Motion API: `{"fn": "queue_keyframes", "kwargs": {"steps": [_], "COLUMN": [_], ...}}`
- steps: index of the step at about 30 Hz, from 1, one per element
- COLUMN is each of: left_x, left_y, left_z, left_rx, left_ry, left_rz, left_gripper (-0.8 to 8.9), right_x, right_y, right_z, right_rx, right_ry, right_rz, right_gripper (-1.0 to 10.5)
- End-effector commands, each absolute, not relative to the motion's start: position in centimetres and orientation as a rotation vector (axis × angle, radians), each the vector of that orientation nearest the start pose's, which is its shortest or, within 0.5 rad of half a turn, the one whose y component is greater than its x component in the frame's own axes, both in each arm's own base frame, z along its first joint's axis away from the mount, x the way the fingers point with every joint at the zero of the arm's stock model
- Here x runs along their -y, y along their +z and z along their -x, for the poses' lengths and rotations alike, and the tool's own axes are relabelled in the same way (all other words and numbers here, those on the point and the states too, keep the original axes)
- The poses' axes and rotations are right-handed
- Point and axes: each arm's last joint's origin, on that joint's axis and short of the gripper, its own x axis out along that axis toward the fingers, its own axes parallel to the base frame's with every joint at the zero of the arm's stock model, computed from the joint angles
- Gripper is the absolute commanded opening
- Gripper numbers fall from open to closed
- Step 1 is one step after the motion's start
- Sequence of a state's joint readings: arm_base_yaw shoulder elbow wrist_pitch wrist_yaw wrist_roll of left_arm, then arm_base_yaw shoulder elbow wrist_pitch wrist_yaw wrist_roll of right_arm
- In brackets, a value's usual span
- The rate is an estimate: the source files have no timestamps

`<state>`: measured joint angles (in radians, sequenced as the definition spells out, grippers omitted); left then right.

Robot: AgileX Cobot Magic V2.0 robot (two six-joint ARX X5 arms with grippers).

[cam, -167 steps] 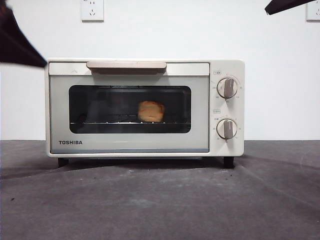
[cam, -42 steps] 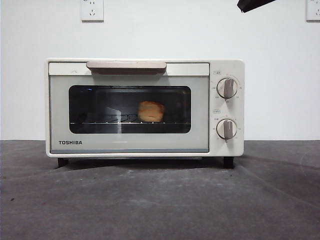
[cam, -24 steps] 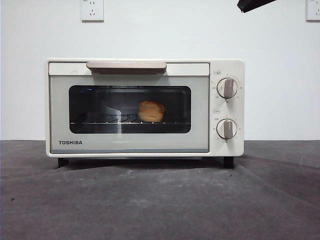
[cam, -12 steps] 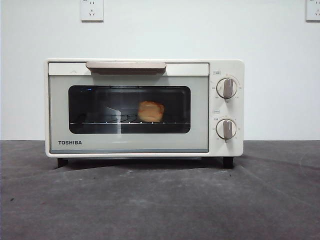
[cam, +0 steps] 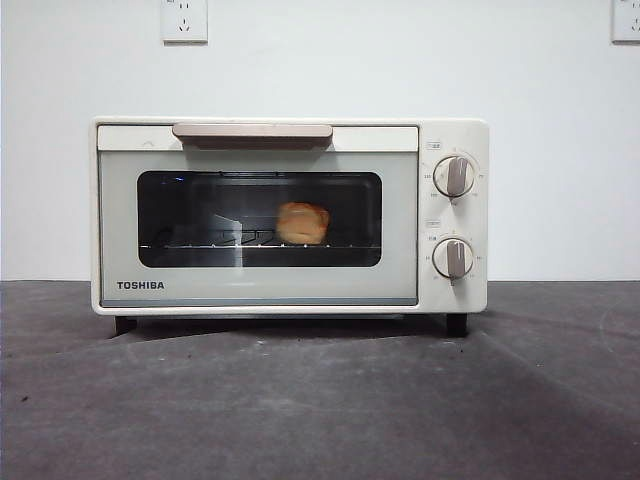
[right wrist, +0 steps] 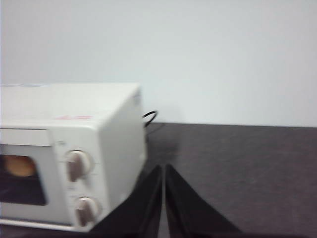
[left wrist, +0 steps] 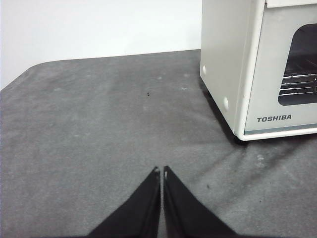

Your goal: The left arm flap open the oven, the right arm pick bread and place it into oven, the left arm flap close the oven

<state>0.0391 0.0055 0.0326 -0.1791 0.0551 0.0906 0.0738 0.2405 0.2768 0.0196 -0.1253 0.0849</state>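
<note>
Bread (cam: 302, 222) inside shut oven (cam: 290, 215), jaws closed

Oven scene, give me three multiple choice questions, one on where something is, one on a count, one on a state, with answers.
1. Where is the bread?
A. On the table in front of the oven
B. On the rack inside the oven
C. On top of the oven

2. How many round knobs does the oven have?
A. One
B. Two
C. Four

3. What state is the oven door in?
A. Shut
B. Hanging fully open
C. Removed

Answers:
1 B: the bread shows through the glass window on the wire rack.
2 B: two knobs sit one above the other on the oven.
3 A: the door lies flush, its handle up at the top.
</note>
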Motion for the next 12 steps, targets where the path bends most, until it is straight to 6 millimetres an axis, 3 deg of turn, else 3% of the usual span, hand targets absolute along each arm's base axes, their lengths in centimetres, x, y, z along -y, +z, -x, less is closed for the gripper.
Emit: {"fn": "queue_keyframes", "kwargs": {"steps": [1, 12], "left_x": [-0.2, -0.2], "left_y": [14.9, 14.9], "left_z": [-9.6, -9.6], "left_rx": [-0.176, -0.176], "left_ry": [-0.022, -0.022], "left_rz": [-0.080, -0.080], "left_gripper": [0.16, 0.16], "right_x": [-0.8, -0.3], "right_y": [22.8, 18.2], "right_z": [-9.9, -9.5], "right_rx": [0.079, 0.082], "right_ry": [0.167, 0.105], "right_rz": [-0.067, -0.072], "right_gripper": [0.1, 0.1]}}
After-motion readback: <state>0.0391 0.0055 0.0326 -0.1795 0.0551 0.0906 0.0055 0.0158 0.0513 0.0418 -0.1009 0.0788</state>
